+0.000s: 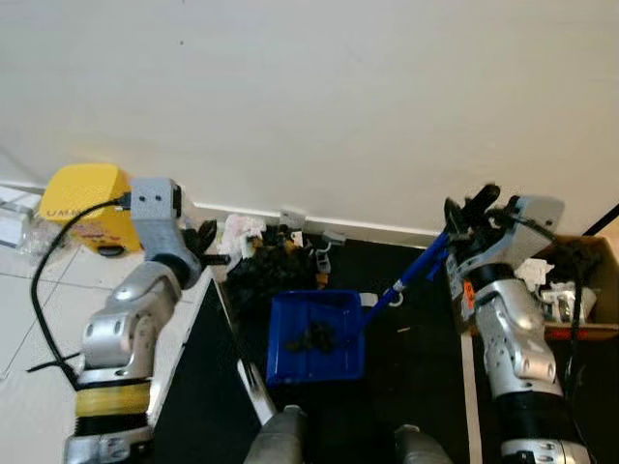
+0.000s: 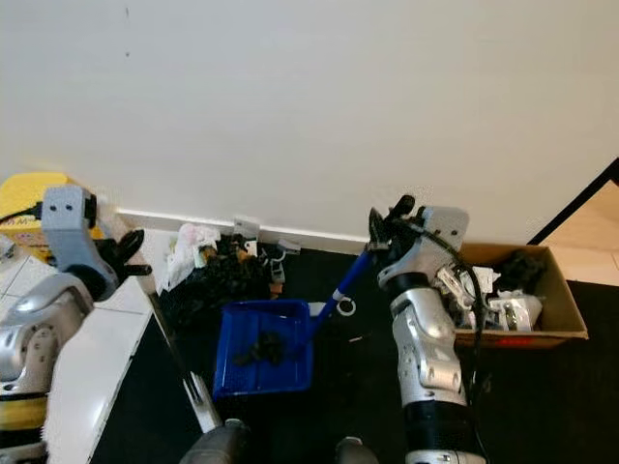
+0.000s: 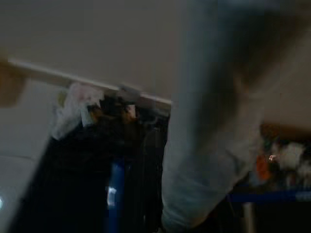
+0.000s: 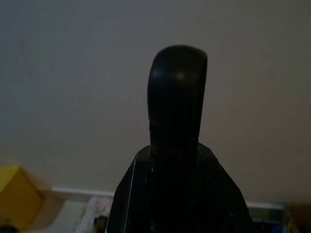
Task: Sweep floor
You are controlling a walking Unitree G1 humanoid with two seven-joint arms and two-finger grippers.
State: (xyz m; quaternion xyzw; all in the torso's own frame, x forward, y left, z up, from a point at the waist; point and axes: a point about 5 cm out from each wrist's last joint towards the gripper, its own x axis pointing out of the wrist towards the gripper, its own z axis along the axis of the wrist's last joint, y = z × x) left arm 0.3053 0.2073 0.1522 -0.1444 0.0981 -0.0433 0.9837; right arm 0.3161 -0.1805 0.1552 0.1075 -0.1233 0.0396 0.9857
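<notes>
The right end effector (image 1: 471,220) is clamping the blue dustpan (image 1: 317,336) handle; the pan is sitting on the dark floor near the debris pile (image 1: 266,256). The left end effector (image 1: 205,246) is gripping the broom handle (image 2: 179,362).

Both silver arms rise from the bottom corners of the head views, bent at the elbow and angled inward toward the middle of the frame. The left gripper (image 1: 205,246) sits at centre-left, its black fingers (image 1: 207,235) pointing right and standing apart. The right gripper (image 1: 471,220) sits at centre-right, slightly higher, its fingers pointing up and left, clamped together. In the right wrist view one black finger (image 4: 177,97) stands upright mid-frame.
</notes>
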